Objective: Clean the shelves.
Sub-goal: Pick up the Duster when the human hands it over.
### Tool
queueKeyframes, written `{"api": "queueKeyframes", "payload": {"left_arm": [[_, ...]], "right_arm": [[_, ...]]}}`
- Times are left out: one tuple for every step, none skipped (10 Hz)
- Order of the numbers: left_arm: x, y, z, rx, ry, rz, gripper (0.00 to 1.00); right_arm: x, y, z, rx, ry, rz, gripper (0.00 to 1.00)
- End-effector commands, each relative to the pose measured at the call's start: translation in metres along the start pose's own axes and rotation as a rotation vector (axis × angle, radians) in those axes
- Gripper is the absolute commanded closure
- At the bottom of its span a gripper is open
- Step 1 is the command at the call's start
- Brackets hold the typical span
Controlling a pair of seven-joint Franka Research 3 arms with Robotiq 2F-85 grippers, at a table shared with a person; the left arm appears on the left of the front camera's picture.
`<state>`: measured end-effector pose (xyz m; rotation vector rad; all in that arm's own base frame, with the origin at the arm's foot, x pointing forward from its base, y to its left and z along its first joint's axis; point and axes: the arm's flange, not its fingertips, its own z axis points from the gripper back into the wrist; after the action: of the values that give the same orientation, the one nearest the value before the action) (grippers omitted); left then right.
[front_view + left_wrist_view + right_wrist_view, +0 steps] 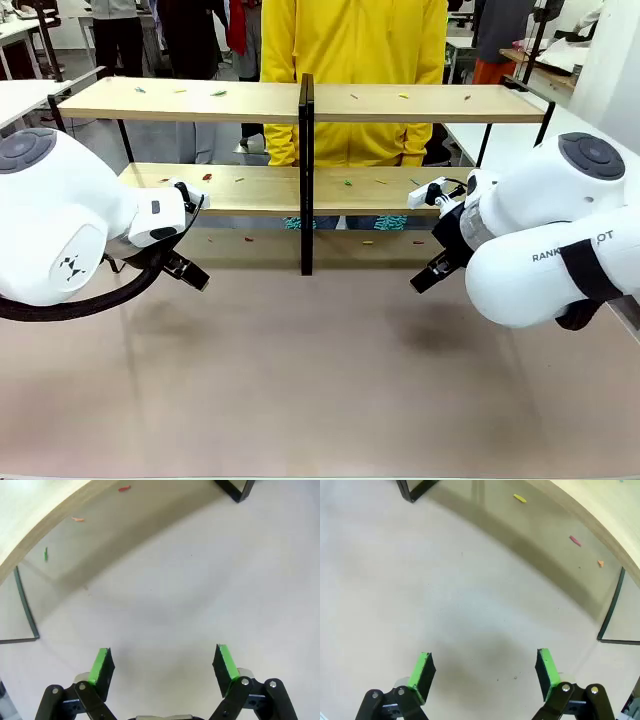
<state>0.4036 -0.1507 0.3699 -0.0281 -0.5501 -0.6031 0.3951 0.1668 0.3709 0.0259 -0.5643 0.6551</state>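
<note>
The shelves (300,100) stand across the far half of the table: light wooden boards in thin black frames, two tiers high, joined at a black middle post (306,170). Small coloured scraps lie on the top boards (218,93) and the lower boards (347,183). My left gripper (188,270) hangs open over the bare table in front of the left rack. In the left wrist view the gripper (162,667) holds nothing. My right gripper (425,277) is open in front of the right rack, and the right wrist view shows the gripper (482,672) empty above the table.
A person in a yellow top (350,40) stands behind the shelves. Scraps lie on the table under the lower board: red (124,488), orange (77,519), green (45,554), yellow (520,498), pink (575,541). Black frame feet (240,490) (415,490) rest on the table.
</note>
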Motion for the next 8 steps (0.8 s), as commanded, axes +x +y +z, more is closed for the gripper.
{"api": "queueKeyframes", "payload": {"left_arm": [[0.0001, 0.0000, 0.0001, 0.000, 0.000, 0.000, 0.00], [0.0001, 0.0000, 0.0001, 0.000, 0.000, 0.000, 0.00], [0.0001, 0.0000, 0.0001, 0.000, 0.000, 0.000, 0.00], [0.0001, 0.0000, 0.0001, 0.000, 0.000, 0.000, 0.00], [0.0001, 0.0000, 0.0001, 0.000, 0.000, 0.000, 0.00], [0.0001, 0.0000, 0.0001, 0.000, 0.000, 0.000, 0.00], [0.0001, 0.0000, 0.0001, 0.000, 0.000, 0.000, 0.00], [0.0001, 0.0000, 0.0001, 0.000, 0.000, 0.000, 0.00]], "right_arm": [[0.0000, 0.0000, 0.0000, 0.000, 0.000, 0.000, 0.00], [0.0000, 0.0000, 0.0000, 0.000, 0.000, 0.000, 0.00], [0.0000, 0.0000, 0.0000, 0.000, 0.000, 0.000, 0.00], [0.0000, 0.0000, 0.0000, 0.000, 0.000, 0.000, 0.00], [0.0000, 0.0000, 0.0000, 0.000, 0.000, 0.000, 0.00], [0.0000, 0.0000, 0.0000, 0.000, 0.000, 0.000, 0.00], [0.0000, 0.0000, 0.0000, 0.000, 0.000, 0.000, 0.00], [0.0000, 0.0000, 0.0000, 0.000, 0.000, 0.000, 0.00]]}}
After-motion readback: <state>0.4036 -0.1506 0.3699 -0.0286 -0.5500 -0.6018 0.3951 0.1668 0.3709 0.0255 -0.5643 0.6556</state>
